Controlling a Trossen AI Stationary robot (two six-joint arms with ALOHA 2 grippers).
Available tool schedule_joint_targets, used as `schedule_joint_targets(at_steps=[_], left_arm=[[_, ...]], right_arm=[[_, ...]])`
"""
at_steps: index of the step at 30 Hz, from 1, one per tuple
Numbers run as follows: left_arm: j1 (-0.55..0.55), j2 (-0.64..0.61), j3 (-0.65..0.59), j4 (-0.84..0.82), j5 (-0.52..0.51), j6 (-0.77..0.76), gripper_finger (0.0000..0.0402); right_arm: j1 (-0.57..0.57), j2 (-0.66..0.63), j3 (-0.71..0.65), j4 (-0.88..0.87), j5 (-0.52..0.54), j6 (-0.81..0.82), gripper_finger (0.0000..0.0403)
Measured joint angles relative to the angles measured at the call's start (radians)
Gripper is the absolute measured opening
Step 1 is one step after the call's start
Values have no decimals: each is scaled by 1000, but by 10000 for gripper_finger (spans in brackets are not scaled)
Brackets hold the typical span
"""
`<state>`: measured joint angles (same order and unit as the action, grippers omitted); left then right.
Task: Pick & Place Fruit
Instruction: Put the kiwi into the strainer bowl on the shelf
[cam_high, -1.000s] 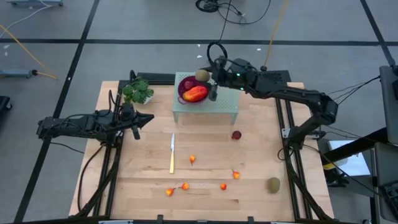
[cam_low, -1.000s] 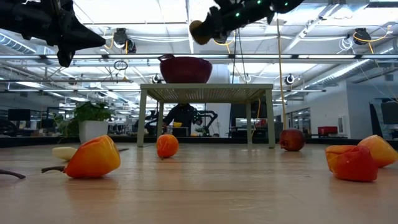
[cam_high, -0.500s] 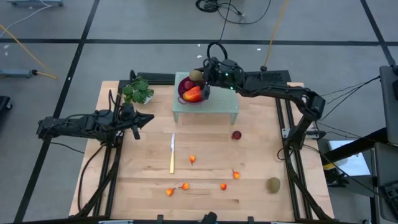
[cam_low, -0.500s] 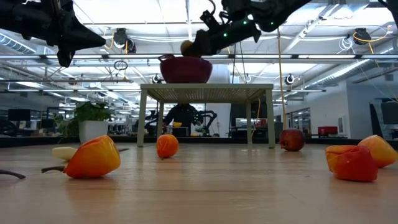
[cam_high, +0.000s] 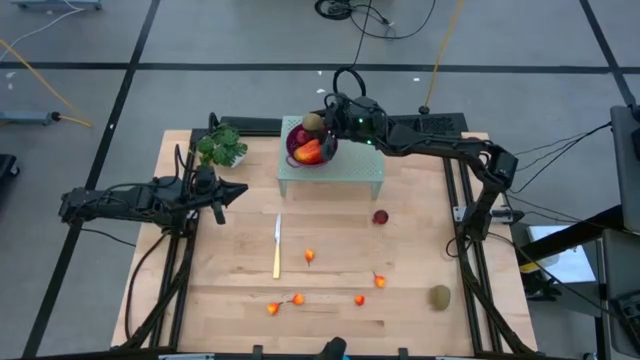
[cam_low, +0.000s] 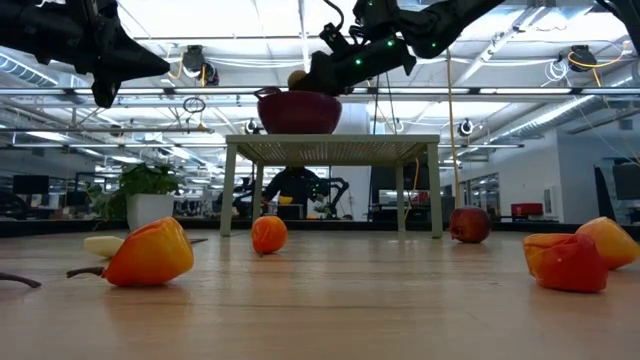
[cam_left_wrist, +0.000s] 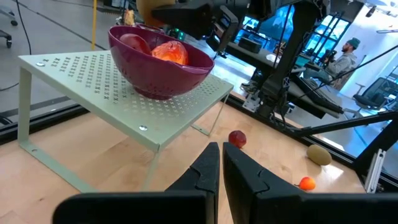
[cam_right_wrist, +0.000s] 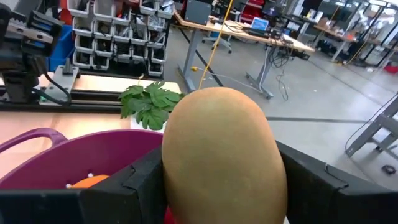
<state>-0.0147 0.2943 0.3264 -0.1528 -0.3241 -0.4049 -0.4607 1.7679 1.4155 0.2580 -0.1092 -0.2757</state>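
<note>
Right gripper (cam_high: 322, 128) is over the purple bowl (cam_high: 296, 152), which sits on the pale green perforated stand (cam_high: 355, 172) at the far side of the table (cam_high: 330, 325). Its fingers are clamped on a brown-green kiwi (cam_right_wrist: 221, 155), which hangs just above the bowl's rim. In the bowl: the red-yellow mango (cam_high: 309, 150) and 1 dark red ball (cam_left_wrist: 132, 45) beside it.

Left gripper (cam_high: 222, 191) hangs above the table's left side, near the green plant (cam_high: 221, 146), fingers (cam_left_wrist: 205, 177) pressed together with nothing between them.

Loose on the table: a 2nd dark red ball (cam_high: 380, 217) in front of the stand, a 2nd kiwi (cam_high: 439, 295) near the right front edge, and 5 small orange-red pieces (cam_high: 310, 256) scattered across the middle and front. The yellow-handled knife (cam_high: 277, 246) lies left of centre.
</note>
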Motion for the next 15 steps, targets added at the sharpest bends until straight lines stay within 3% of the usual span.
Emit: schedule_joint_targets(at_steps=[15], left_arm=[[0, 0, 0, 0, 0, 0, 19]], right_arm=[[-9, 0, -1, -23, -27, 36, 235]])
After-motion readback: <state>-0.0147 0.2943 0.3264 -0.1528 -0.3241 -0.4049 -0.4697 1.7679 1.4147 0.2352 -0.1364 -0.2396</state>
